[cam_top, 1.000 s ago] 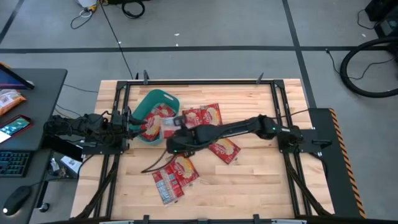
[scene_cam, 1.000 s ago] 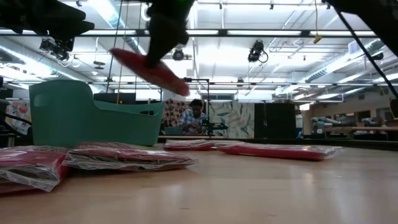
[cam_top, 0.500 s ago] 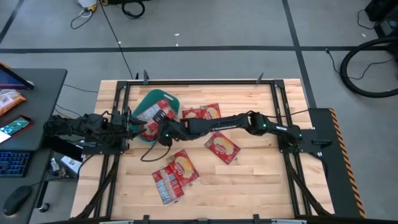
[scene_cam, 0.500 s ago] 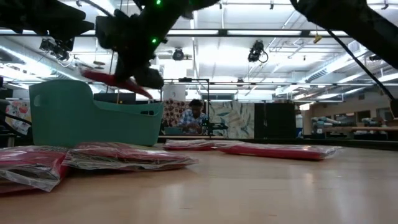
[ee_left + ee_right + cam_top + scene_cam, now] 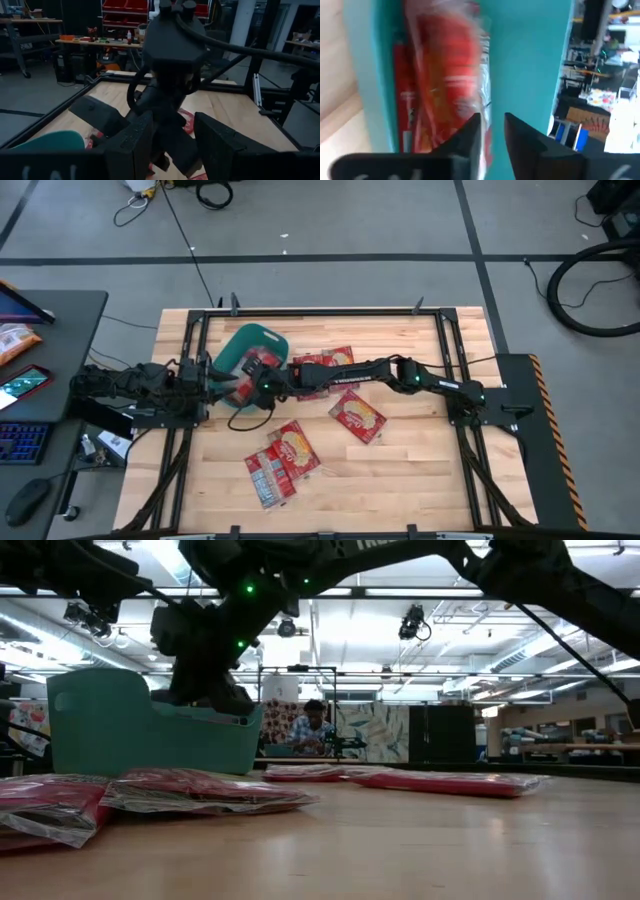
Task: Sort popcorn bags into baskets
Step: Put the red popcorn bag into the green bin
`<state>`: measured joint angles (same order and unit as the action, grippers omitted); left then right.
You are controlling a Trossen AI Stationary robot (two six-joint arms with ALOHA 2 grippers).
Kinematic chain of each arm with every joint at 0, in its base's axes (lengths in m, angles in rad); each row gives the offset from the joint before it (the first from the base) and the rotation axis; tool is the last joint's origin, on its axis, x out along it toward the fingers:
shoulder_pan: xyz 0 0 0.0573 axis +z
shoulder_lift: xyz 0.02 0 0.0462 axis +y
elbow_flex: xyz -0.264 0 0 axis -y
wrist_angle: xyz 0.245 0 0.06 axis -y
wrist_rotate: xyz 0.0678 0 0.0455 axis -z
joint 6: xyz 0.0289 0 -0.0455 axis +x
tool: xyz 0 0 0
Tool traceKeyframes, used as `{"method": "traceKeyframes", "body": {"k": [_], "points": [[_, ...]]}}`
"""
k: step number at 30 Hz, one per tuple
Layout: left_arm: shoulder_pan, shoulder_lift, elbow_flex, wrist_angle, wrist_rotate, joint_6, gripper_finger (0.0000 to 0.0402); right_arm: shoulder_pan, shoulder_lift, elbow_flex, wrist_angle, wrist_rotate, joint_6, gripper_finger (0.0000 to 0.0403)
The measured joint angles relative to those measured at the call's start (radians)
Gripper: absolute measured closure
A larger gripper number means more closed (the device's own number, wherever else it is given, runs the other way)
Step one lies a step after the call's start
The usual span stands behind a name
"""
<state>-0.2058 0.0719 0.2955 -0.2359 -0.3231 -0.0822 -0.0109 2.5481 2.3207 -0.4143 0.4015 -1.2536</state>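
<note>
The desk [image 5: 400, 470] carries the teal basket [image 5: 238, 343] at its far left, and the right arm now reaches across to it. A second ago that arm was short of the tub with a red bag pinched up in the air. Since then the right gripper [image 5: 262, 370] has come over the basket's rim and its fingers [image 5: 470, 137] stand slightly spread with nothing between them. Just beyond their tips a popcorn bag [image 5: 447, 80] lies loose inside the teal walls (blurred, on top of at least one other packet).

The left gripper [image 5: 222, 381] waits at the basket's near side, just as before, its fingers [image 5: 132, 142] parted and empty.

Counting: one basket. Outside it three clusters of bags remain: behind the arm [image 5: 335, 358], mid-desk [image 5: 358, 415], and a near heap [image 5: 282, 462] of perhaps three.
</note>
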Motion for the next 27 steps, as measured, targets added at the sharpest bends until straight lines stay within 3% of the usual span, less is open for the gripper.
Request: {"method": "traceKeyframes", "body": {"k": [3,8,15,21,24,27], "points": [[0.0,0.0,0.0,-0.002,-0.001,0.0,0.0251,0.005,0.0,0.0,0.005,0.036,0.047,0.0271],[0.0,0.0,0.0,-0.001,-0.001,0.0,0.0251,0.041,-0.008,0.0,0.019,0.182,0.04,0.0242],[0.0,0.0,0.0,-0.002,-0.001,0.0,0.0251,0.086,-0.013,0.0,-0.017,0.438,0.035,0.0239],[0.0,0.0,0.0,-0.002,-0.001,-0.004,0.0251,0.125,-0.016,0.0,-0.098,0.619,0.233,0.024],[0.0,0.0,0.0,-0.002,0.0,-0.009,0.0251,0.136,-0.028,0.0,-0.251,0.625,0.401,0.0241],[0.0,0.0,0.0,-0.002,0.001,-0.011,0.0251,0.138,-0.062,0.0,-0.454,0.452,0.695,0.0241]]}}
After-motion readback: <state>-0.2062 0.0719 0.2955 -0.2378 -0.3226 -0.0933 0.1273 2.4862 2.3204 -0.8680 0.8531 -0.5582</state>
